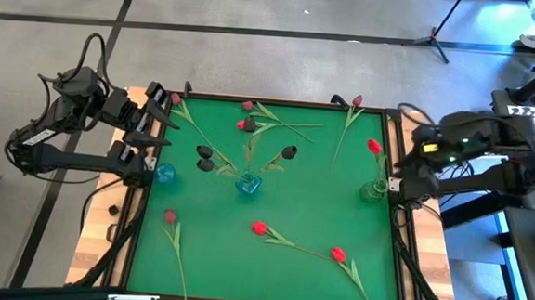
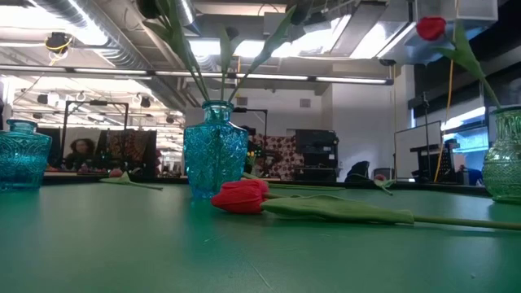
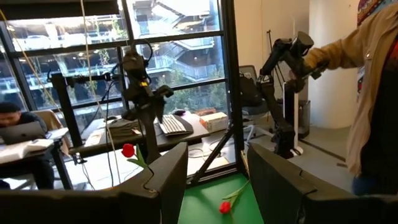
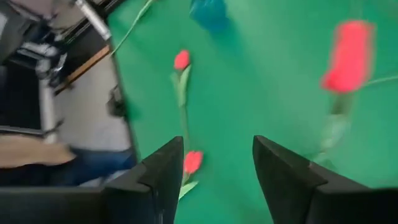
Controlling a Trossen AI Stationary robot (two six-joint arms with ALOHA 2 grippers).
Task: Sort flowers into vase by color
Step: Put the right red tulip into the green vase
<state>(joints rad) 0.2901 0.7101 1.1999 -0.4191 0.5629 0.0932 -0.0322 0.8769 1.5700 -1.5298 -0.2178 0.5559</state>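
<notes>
Tulips lie scattered on the green table [image 1: 274, 202]: two red ones [image 1: 259, 229] [image 1: 337, 255] near the front, pink-maroon ones [image 1: 169, 217] [image 1: 175, 99] [image 1: 356, 101] at the left and far edge. The middle blue vase [image 1: 249, 184] [image 2: 216, 150] holds several near-black tulips [image 1: 205, 152]. The green vase [image 1: 374, 189] holds one red tulip [image 1: 373, 147] [image 2: 430, 28]. A second blue vase [image 1: 165, 173] stands at the left edge. My left gripper [image 1: 160, 120] [image 3: 217, 180] hovers open at the table's left edge. My right gripper [image 4: 214, 168] is open at the right edge, beside the green vase.
Cables and wooden borders run along the table's left and right sides. In the left wrist view a person in a mustard sleeve [image 3: 348, 50] stands beyond the table beside other arms. The green surface between the vases and the near tulips is bare.
</notes>
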